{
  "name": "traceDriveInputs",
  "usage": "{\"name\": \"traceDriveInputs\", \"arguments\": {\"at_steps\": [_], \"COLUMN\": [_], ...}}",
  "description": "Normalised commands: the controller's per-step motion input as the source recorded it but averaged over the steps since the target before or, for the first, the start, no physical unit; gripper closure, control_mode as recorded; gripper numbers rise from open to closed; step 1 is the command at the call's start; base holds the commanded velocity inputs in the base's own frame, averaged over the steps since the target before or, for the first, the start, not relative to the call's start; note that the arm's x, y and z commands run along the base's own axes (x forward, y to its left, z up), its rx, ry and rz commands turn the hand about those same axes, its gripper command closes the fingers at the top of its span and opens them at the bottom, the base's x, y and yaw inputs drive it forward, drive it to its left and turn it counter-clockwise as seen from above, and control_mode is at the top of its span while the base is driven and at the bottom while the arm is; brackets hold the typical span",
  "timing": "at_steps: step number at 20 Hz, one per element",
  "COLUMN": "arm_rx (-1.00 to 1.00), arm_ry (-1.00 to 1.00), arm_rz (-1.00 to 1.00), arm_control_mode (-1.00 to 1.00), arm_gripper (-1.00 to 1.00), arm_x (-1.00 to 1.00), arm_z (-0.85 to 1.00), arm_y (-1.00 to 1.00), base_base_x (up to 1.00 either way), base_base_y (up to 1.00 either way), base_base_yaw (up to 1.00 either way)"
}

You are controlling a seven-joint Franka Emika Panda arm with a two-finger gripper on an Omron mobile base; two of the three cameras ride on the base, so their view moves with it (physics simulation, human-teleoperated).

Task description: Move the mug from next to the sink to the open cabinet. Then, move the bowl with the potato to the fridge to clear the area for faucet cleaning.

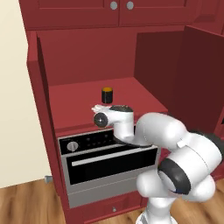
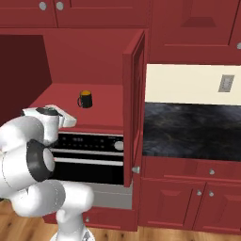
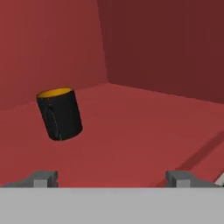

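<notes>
On the left, the tall side door (image 1: 41, 109) of the open cabinet (image 1: 96, 61) is standing swung out, and I am looking past it into the wide red recess. The mug (image 1: 107, 95) is sitting upright on the cabinet floor, black with its orange-yellow top showing, near the middle of the shelf and well inside the front edge. I am holding my gripper (image 3: 112, 178) just in front of it, jaws spread wide and gripping nothing; in the hand view the two fingertips (image 3: 43, 178) are standing far apart with the mug (image 3: 60, 113) beyond them, clear of both. Below the shelf the built-in oven (image 1: 109, 159) is facing me. Further right, the black marbled counter (image 2: 190, 132) is running along under a pale wall.
</notes>
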Motion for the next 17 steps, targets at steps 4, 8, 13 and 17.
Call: {"name": "traceDriveInputs", "arguments": {"at_steps": [4, 8, 13, 17], "arm_rx": [0.02, 0.01, 0.0, 0.0], "arm_ry": [-0.48, -0.52, -0.5, -0.5], "arm_rz": [-0.16, -0.19, -0.17, -0.17], "arm_control_mode": [-1.0, -1.0, -1.0, -1.0], "arm_gripper": [-1.0, -1.0, -1.0, -1.0], "arm_x": [-1.0, -1.0, -1.0, -1.0], "arm_z": [0.74, 1.0, 1.0, 1.0], "arm_y": [-0.17, -0.06, 0.0, 0.0], "base_base_x": [0.0, 0.0, 0.0, 0.0], "base_base_y": [0.0, 0.0, 0.0, 0.0], "base_base_yaw": [0.0, 0.0, 0.0, 0.0]}}
